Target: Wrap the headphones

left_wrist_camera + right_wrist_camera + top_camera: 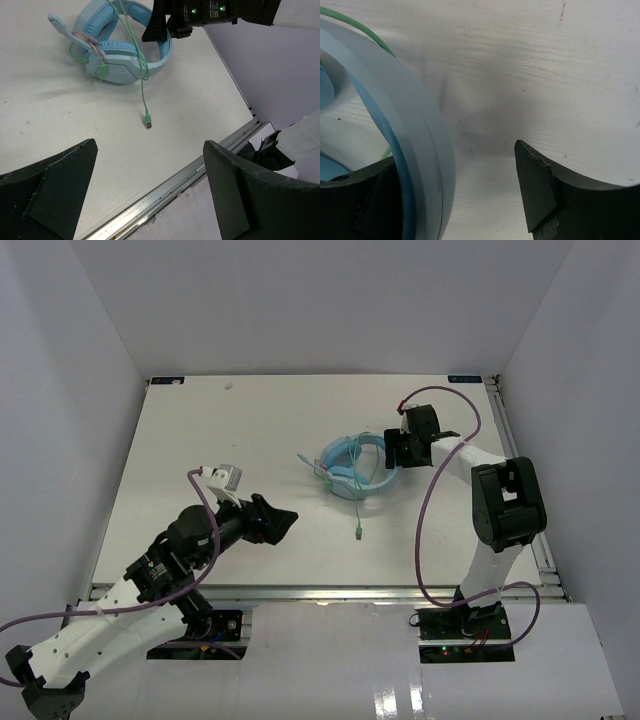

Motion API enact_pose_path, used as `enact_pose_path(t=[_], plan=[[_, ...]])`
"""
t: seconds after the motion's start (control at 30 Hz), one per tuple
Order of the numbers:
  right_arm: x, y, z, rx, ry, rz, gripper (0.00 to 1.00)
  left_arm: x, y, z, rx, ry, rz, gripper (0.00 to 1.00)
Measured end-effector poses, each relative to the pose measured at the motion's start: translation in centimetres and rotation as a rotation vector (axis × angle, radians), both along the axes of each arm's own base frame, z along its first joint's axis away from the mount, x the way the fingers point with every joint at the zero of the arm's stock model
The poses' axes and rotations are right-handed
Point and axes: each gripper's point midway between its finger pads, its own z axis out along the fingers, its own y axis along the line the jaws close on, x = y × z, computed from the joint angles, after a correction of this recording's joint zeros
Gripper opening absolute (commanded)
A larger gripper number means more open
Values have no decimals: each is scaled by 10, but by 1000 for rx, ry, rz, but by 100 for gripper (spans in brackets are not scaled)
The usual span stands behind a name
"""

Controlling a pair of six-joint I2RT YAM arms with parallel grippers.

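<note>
The light blue headphones [352,468] lie flat right of the table's centre, with the thin pale-green cable [357,502] draped over them and its plug [358,534] trailing toward the front. My right gripper [399,450] is open at the headband's right side. In the right wrist view [454,152] the headband [417,135] stands between the jaws, close against the left finger [370,200]. My left gripper [283,522] is open and empty, left of the headphones. The left wrist view [149,150] shows the headphones [120,60], mic boom [57,24] and plug [148,122].
White walls enclose the table on the left, back and right. A metal rail [330,590] runs along the front edge, also in the left wrist view [200,167]. Thick purple robot cables [428,510] loop beside the right arm.
</note>
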Motion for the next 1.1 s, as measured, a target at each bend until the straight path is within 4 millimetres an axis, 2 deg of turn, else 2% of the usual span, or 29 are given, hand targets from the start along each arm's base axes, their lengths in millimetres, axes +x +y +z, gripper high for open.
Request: enact_pose_path(t=[0.07, 0.17, 0.33, 0.43, 0.5, 0.63, 0.7, 0.8, 0.83, 0.97, 1.1], plan=[[-5, -6, 6, -3, -10, -1, 90, 0, 2, 0, 1, -3, 4, 98], [-12, -13, 27, -11, -59, 10, 90, 0, 3, -1, 9, 0, 5, 98], [-33, -18, 107, -6, -266, 101, 90, -3, 5, -1, 5, -2, 2, 98], [-53, -21, 157, 8, -412, 137, 90, -6, 7, 4, -13, -16, 0, 98], [-67, -25, 179, 11, -478, 149, 90, -8, 10, 8, -29, -28, 0, 98], [-88, -31, 190, 13, -523, 151, 90, -13, 15, 13, -56, -46, -2, 98], [-97, -37, 182, -2, -533, 137, 90, -16, 17, 14, -73, -58, -1, 98], [-126, -49, 163, -27, -511, 125, 90, -23, 25, 12, -90, -73, -3, 98], [-131, -52, 164, -32, -515, 120, 90, -25, 27, 13, -98, -83, -4, 98], [-136, -59, 171, -50, -542, 97, 90, -33, 34, 20, -120, -119, -18, 98], [-137, -67, 168, -85, -528, 82, 90, -40, 40, 24, -133, -144, -30, 98]])
